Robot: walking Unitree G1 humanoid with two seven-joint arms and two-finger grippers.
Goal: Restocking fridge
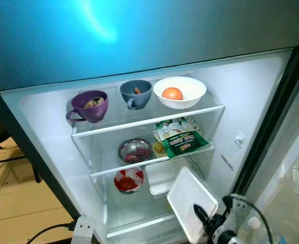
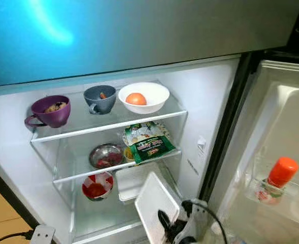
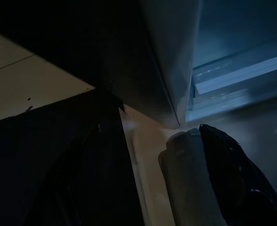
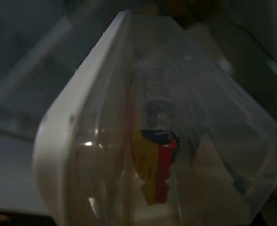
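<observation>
The fridge (image 1: 241, 96) stands open before me. My right gripper (image 1: 202, 215) is low in front of the bottom shelf, shut on a flat white container (image 1: 189, 201) that tilts up toward the fridge. In the right wrist view this container (image 4: 143, 127) has a white rim and clear plastic, with something yellow and red behind it. My left arm hangs idle by the fridge's lower edge, one black finger (image 3: 237, 183) showing in the dark.
The top shelf holds a purple cup (image 1: 88, 105), a blue-grey cup (image 1: 136, 94) and a white bowl (image 1: 186, 95) with an orange fruit. Below are a green packet (image 1: 182, 140), a metal bowl (image 1: 135, 150), a red-and-white bowl (image 1: 128, 179) and a white tray (image 1: 159, 185). An orange-capped bottle (image 2: 277, 178) stands in the door.
</observation>
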